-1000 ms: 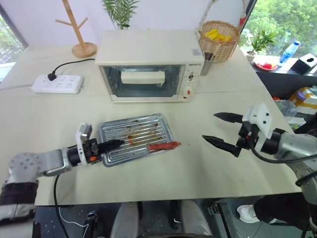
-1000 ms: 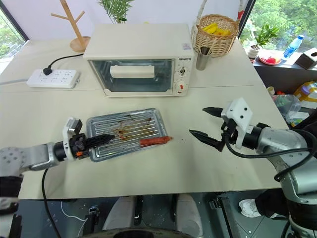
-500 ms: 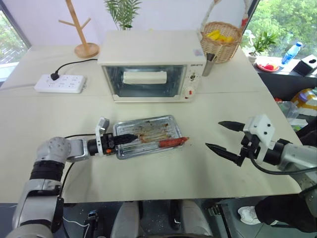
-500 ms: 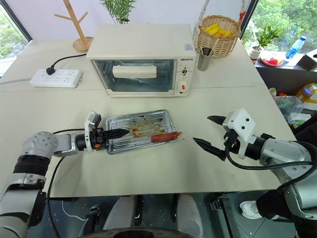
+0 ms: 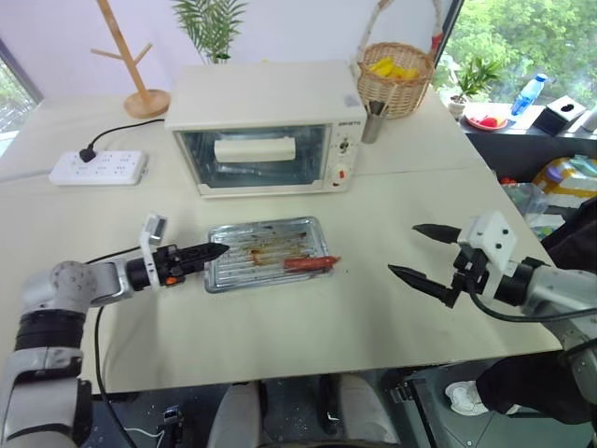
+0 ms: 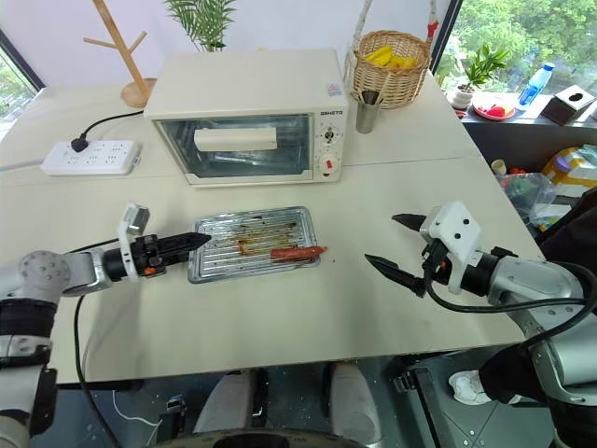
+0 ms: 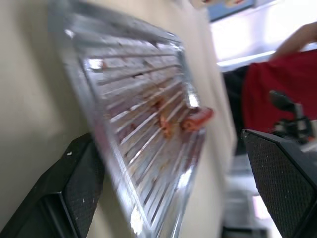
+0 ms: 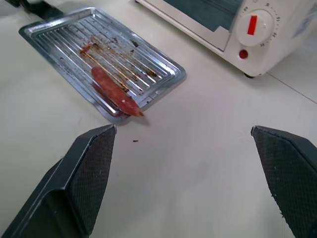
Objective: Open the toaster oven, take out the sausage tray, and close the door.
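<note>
The cream toaster oven (image 5: pixel 266 126) stands at the back of the table, and its glass door (image 5: pixel 256 157) with the bar handle is shut. The silvery sausage tray (image 5: pixel 270 252) lies flat on the table in front of it. One red sausage (image 5: pixel 308 263) pokes over the tray's front right rim. My left gripper (image 5: pixel 210 252) is open at the tray's left end. Its fingers (image 7: pixel 74 188) stand wide apart and hold nothing. My right gripper (image 5: pixel 404 249) hovers open and empty to the right of the tray.
A white power strip (image 5: pixel 98 166) and its cable lie at the back left, near a wooden stand (image 5: pixel 140 93). A wicker basket (image 5: pixel 396 75) and a metal cup (image 5: pixel 373 121) sit right of the oven. The table's right edge is close behind my right arm.
My left gripper was shut on the tray's left rim. It has opened, let the tray go and drawn back a little to the left. The right gripper has kept still.
</note>
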Controlling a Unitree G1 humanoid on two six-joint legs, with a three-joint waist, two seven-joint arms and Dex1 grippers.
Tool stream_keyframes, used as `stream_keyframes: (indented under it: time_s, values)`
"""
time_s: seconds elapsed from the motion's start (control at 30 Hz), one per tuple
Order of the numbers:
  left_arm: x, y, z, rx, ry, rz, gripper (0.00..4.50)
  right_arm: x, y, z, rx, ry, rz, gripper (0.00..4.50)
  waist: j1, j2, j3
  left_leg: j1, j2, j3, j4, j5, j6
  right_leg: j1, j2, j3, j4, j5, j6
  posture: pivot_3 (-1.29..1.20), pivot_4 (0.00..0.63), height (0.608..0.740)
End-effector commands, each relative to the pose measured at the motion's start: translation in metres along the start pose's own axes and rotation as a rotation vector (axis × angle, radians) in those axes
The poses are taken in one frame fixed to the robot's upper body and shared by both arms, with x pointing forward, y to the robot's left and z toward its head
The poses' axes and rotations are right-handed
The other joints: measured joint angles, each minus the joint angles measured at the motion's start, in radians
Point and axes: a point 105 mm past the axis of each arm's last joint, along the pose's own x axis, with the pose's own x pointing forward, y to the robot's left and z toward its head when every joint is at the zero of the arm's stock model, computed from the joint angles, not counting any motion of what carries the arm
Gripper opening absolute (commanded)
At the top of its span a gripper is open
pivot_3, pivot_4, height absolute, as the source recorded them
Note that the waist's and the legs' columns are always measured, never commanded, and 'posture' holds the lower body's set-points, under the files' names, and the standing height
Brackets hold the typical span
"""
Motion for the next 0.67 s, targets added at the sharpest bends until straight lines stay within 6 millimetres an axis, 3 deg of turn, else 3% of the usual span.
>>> stream_keyframes:
  time_s: [0.03,0.13,0.3,0.53,0.67]
  values:
    - [-0.041,0.029,0.0,0.194,0.02,0.256,4.43,0.002,-0.003,0.007,-0.038,-0.026,0.009,4.5,-0.001,0.0,0.0,0.0,0.001,0.0,-0.001,0.0,0.0,-0.001,0.0,0.001,0.0,0.0,-0.001,0.0,0.15,0.734]
    - [-0.06,0.017,0.013,0.402,0.013,0.278,4.43,0.004,-0.004,0.008,-0.029,-0.036,0.034,4.5,0.004,0.0,0.0,0.0,0.003,0.002,-0.003,0.0,0.0,-0.004,0.0,0.001,0.0,0.001,-0.003,0.0,0.15,0.734]
    - [-0.082,-0.037,0.033,0.711,0.022,0.156,4.43,0.005,-0.001,0.017,-0.014,-0.057,0.134,4.5,0.012,-0.003,0.003,-0.004,0.006,0.007,-0.005,0.0,0.0,-0.009,0.0,0.001,-0.001,0.0,-0.004,0.0,0.15,0.734]
    - [-0.087,-0.101,0.033,0.982,0.123,-0.004,4.43,0.003,0.001,0.031,0.012,-0.054,0.267,4.5,0.032,-0.002,0.004,-0.012,0.005,0.013,-0.004,0.0,-0.001,-0.014,-0.002,0.001,-0.004,0.0,-0.004,0.0,0.15,0.734]
    - [-0.085,-0.119,0.038,1.054,0.127,-0.035,4.43,0.005,0.0,0.038,0.019,-0.061,0.307,4.5,0.033,-0.002,0.004,-0.015,0.004,0.013,-0.002,0.0,0.0,-0.017,0.0,0.001,-0.003,0.001,-0.003,0.0,0.15,0.734]
